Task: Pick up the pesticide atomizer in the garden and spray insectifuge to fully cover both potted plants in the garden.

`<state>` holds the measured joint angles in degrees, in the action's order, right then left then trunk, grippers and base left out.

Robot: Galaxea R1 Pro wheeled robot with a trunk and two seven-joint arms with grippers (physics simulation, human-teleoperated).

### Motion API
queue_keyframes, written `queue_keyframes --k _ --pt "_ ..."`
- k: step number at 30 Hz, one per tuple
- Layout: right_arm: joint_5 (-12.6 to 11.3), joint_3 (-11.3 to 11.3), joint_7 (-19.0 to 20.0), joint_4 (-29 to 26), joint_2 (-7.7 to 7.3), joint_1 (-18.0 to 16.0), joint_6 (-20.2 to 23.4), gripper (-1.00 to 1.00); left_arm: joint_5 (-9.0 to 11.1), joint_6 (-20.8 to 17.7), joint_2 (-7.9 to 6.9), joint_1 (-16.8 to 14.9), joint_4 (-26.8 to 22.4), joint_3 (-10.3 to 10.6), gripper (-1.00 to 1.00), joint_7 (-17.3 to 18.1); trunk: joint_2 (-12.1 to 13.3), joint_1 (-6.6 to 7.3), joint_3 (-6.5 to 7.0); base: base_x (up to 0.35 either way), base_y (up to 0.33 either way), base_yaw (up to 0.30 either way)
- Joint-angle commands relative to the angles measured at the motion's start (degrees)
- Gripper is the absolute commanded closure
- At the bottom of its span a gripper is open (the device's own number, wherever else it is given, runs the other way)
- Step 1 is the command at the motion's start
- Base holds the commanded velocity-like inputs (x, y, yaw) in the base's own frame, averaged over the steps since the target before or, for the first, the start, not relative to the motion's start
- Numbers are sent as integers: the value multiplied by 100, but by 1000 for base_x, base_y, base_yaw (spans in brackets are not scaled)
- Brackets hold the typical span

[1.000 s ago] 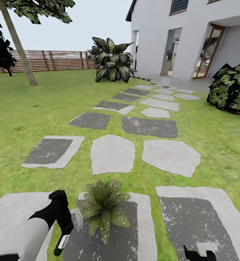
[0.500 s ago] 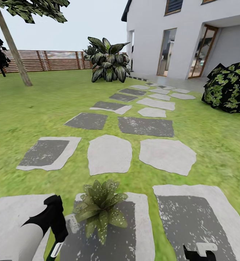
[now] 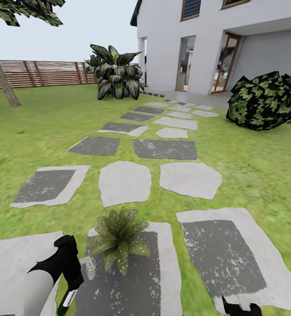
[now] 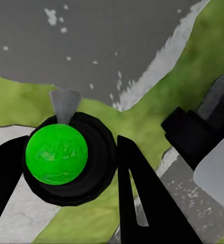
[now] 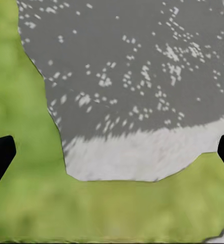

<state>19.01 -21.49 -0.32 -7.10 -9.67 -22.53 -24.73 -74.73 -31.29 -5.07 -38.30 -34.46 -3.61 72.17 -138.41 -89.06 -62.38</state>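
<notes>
Grey stepping stones (image 3: 124,182) are running across a green lawn (image 3: 40,127) towards a white house (image 3: 233,39) with glass doors, while a brown horizontal-slat wooden fence (image 3: 44,72) is standing behind.

Count on the head view: one potted plant (image 3: 117,237), a speckled rosette, standing on a stepping stone (image 3: 163,281) just beside the left gripper (image 3: 73,274), off its jaws and not between them. One pesticide atomizer (image 3: 69,298), held between that gripper's jaws; the left wrist view confirms one bottle (image 4: 66,157) between two black fingers (image 4: 139,198). One right gripper (image 3: 242,307) at the frame's lower edge, with two finger tips (image 5: 0,157) standing wide apart in the right wrist view. One large striped spiky plant (image 3: 114,79). One dark leafy bush (image 3: 265,101). One tree trunk (image 3: 1,77). One slatted fence (image 3: 44,73). One house (image 3: 216,44). Stepping stones number at least a dozen; the far ones run together and cannot be counted exactly.
</notes>
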Motion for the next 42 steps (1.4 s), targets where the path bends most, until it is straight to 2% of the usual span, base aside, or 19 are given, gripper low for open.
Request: queue_keyframes --k 1,11,14,22,29,34,42 --pt "59 -48 -3 7 0 -6 -23 -100 -24 -64 -6 -1 -18 -19 100 43 -2 2 -5 -33 291 -300" --pt "59 -48 -3 10 0 -6 -23 -100 -24 -89 -10 -103 -43 0 100 82 -2 2 -5 -4 62 -84" --pt "59 -48 -3 8 0 -6 -23 -100 -24 -103 19 -302 -44 1 100 100 -2 2 -5 -2 74 0" --pt "66 -48 -3 15 0 -6 -23 -100 -28 -105 52 -356 -43 1 100 104 -2 2 -5 -103 271 0" --pt "59 -48 -3 8 0 -6 -23 -100 -24 -111 93 -370 -178 -7 100 106 -2 2 -5 170 224 -13" --pt "59 -48 -3 11 0 -6 -23 -100 -31 -108 97 -357 -378 5 100 331 -2 2 -5 28 18 -251" --pt "59 -48 -3 7 0 -6 -23 -100 -75 -105 85 -285 -381 24 100 351 -2 2 -5 1 0 -298"
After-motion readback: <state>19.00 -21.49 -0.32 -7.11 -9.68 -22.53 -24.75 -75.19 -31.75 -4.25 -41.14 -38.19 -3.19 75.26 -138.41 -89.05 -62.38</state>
